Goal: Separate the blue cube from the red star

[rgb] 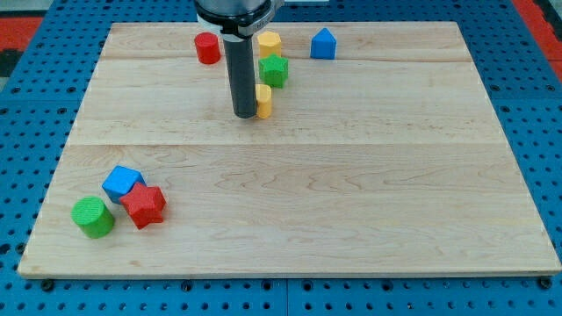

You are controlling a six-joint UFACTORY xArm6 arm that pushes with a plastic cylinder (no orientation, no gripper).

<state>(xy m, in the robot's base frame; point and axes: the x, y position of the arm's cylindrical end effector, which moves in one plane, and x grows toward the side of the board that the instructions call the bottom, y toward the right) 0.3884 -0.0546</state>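
The blue cube (122,183) lies near the board's lower left and touches the red star (144,205) just to its lower right. A green cylinder (93,217) sits just left of the red star. My tip (244,115) rests on the board in the upper middle, far from this cluster, up and to the right of it. It stands just left of a small yellow block (263,100).
Near the view's top are a red cylinder (207,47), a yellow block (270,42), a green star-like block (274,70) and a blue pentagon-shaped block (323,44). The wooden board (351,193) lies on a blue pegboard surface.
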